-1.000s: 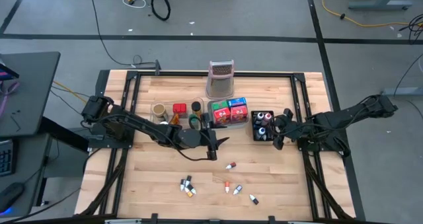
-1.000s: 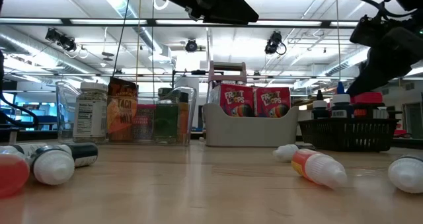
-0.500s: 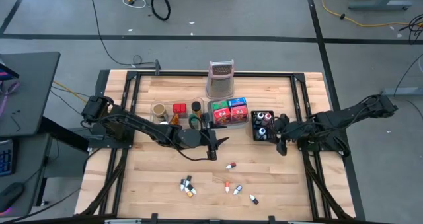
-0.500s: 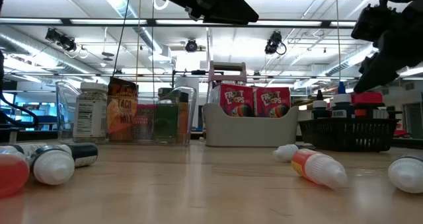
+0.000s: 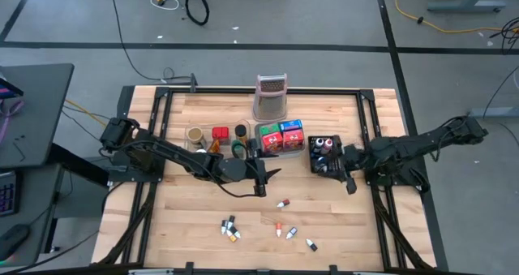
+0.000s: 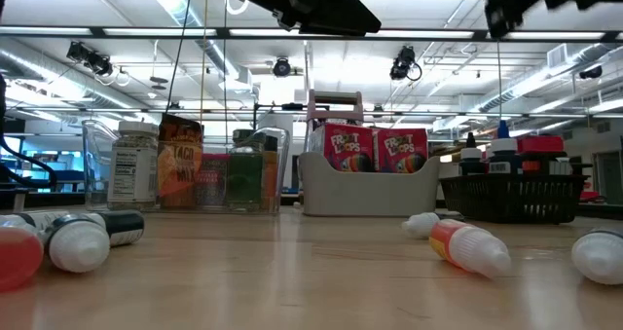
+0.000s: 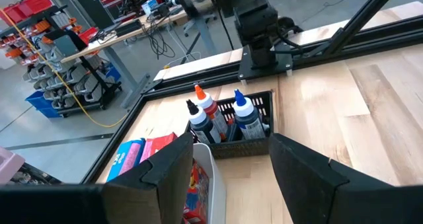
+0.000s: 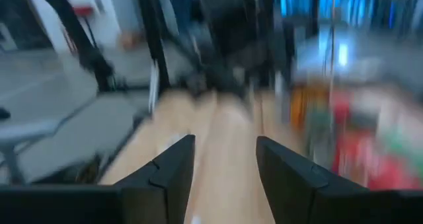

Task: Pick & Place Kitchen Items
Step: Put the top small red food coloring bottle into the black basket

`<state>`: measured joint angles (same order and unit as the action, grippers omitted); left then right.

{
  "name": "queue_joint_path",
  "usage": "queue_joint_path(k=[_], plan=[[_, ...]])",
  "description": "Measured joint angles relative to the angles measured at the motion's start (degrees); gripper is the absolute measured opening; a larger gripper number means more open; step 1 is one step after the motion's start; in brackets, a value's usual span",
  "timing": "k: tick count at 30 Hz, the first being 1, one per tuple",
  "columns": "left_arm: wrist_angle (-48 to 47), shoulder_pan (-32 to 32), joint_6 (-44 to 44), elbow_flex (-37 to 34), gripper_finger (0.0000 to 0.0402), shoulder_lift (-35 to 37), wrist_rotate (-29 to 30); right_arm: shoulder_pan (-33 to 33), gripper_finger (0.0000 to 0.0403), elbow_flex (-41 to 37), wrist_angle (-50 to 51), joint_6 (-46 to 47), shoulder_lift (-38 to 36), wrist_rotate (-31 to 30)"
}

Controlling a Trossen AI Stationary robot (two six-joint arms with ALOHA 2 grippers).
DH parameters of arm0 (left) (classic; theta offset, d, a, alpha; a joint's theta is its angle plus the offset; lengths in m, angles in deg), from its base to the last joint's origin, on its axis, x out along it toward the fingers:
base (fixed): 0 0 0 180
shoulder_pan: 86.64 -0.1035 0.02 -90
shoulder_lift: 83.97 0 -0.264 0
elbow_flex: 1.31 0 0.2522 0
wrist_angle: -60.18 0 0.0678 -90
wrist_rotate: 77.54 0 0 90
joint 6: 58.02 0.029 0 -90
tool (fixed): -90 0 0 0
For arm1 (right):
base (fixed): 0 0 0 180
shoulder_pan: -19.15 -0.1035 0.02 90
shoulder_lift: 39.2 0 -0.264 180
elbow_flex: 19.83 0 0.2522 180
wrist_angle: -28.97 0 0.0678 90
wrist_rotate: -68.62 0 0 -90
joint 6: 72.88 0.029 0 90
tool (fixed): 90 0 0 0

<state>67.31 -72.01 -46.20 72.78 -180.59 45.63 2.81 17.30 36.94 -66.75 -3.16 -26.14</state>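
Standing in a row across the middle of the table (image 5: 203, 210) are three containers. On the left, a clear tray (image 6: 185, 169) holds jars and packets: in the low view a white-labelled jar (image 6: 133, 165), an orange packet (image 6: 180, 163), a red packet (image 6: 210, 181) and a green-labelled bottle (image 6: 247, 176); how many more lie behind them cannot be told. In the centre, a grey tray (image 6: 368, 186) holds small cereal boxes; the low view shows two red ones (image 6: 375, 150) side by side, and the high view shows red, green and blue tops there. On the right, a black basket (image 7: 254, 128) holds white-capped bottles (image 7: 218, 118): the left wrist view shows three upright, one with an orange tip, one with a black tip and one with a blue tip. Behind the grey tray stands a metal grater (image 5: 271, 96).

Loose on the front of the table lie small capsule-like pieces (image 5: 284, 229): a tight cluster of about three at front left (image 5: 230, 228), one alone nearer the middle (image 5: 282, 203), and three more at front right.

Both grippers hang clear of the tabletop. The left gripper (image 5: 261, 178) is just in front of the grey tray, its fingers parted with nothing between them; the lone capsule lies near it, toward the table's front. The right gripper (image 5: 347, 180) is just beside the black basket's front right corner, its fingers (image 8: 170, 178) likewise parted and empty; the bottles stand just beside it in the basket, and the loose pieces lie well apart from it
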Motion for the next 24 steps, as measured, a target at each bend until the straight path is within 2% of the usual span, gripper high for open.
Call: queue_joint_path(k=[4, 7, 14, 24], plan=[[0.0, 0.0, 0.0, 0.0, 0.021, 0.0, 0.0, 0.0, 0.017, 0.0, -13.1, -11.7, 0.0, 1.4], [0.0, 0.0, 0.0, 0.0, 0.021, 0.0, 0.0, 0.0, 0.0169, 0.0, -18.9, -15.8, 0.1, 0.6], [0.0, 0.0, 0.0, 0.0, 0.021, 0.0, 0.0, 0.0, 0.0169, 0.0, -18.8, -12.4, 1.8, 0.2], [0.0, 0.0, 0.0, 0.0, 0.021, 0.0, 0.0, 0.0, 0.0169, 0.0, -19.6, -13.2, 8.0, 0.2]])
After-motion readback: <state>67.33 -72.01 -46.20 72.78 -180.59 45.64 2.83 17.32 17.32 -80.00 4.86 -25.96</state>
